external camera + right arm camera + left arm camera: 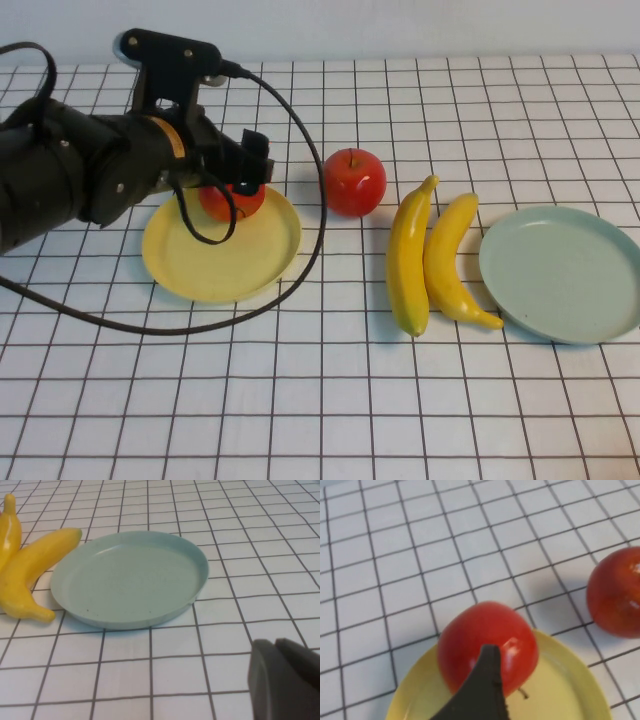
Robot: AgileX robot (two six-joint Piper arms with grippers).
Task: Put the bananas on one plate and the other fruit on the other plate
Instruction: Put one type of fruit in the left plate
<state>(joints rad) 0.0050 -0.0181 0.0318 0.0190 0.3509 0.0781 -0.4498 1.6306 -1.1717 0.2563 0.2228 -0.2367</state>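
Caught just after placement of the first apple [230, 201] on the yellow plate [222, 262], left hand [238, 178] spread wide above it, right hand [285, 680] shut near the blue-green plate [562, 272]; next likely needed: fetching second apple [354, 182], bananas [428, 262] untouched on the worktop [320, 400].

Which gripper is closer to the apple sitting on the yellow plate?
Left. The left gripper is open above the apple on the yellow plate; the right gripper, shut, sits by the blue-green plate.
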